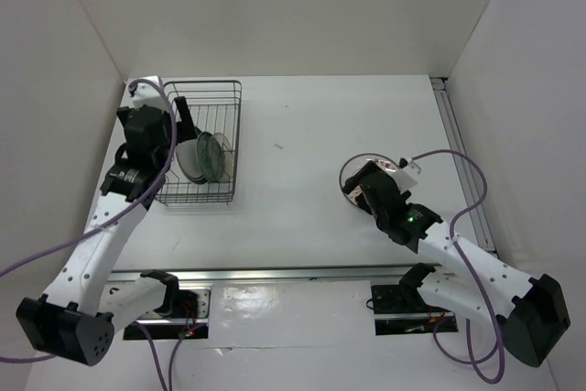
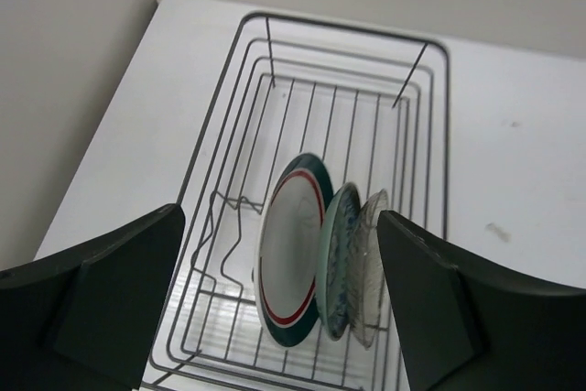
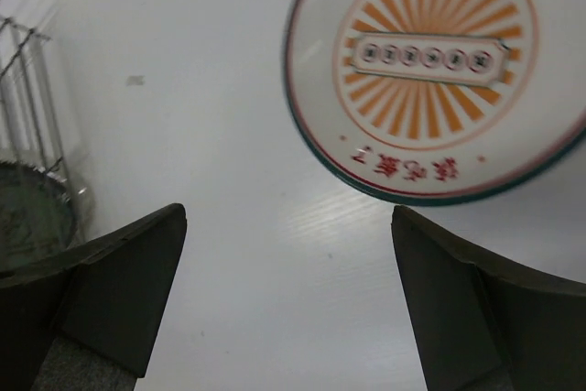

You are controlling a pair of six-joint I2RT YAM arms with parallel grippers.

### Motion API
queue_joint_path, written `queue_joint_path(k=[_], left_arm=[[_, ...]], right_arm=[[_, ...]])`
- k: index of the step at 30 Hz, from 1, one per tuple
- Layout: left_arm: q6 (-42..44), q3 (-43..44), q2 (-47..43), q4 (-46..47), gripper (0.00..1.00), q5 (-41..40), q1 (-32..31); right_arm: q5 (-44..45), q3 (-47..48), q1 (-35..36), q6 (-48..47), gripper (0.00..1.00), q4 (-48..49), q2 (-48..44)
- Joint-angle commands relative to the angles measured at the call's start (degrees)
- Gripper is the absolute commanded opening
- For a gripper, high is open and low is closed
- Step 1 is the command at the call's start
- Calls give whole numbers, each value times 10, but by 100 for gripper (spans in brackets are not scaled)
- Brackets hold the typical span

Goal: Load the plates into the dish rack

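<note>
The dish rack (image 1: 203,98) stands at the far left of the table. Three plates stand upright side by side in it: the white one with the green-red rim (image 2: 291,258), the teal-patterned one (image 2: 341,258) and the pale grey one (image 2: 371,263). My left gripper (image 2: 279,226) is open and empty, hovering above them (image 1: 183,125). The orange sunburst plate (image 3: 430,70) lies flat on the table at the right (image 1: 350,174). My right gripper (image 3: 288,217) is open and empty just short of its near edge, over it in the top view (image 1: 366,182).
White walls close in the table on the left, back and right. A metal rail (image 1: 462,162) runs along the right edge and another (image 1: 293,274) along the front by the arm bases. The rack's edge (image 3: 27,89) shows at the left of the right wrist view.
</note>
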Motion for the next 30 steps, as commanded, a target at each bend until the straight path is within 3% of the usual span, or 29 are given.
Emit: queue_joint_path(k=[1, 9, 18, 30], left_arm=[[-32, 22, -41, 1, 100, 32, 7], [-32, 27, -59, -4, 100, 73, 7], [-32, 27, -69, -9, 100, 104, 7], [-32, 27, -74, -4, 100, 138, 7]], right_arm=[[73, -17, -3, 150, 100, -137, -8], [96, -75, -3, 290, 99, -157, -13], [102, -77, -3, 346, 98, -97, 112], [122, -128, -25, 412, 75, -44, 118]])
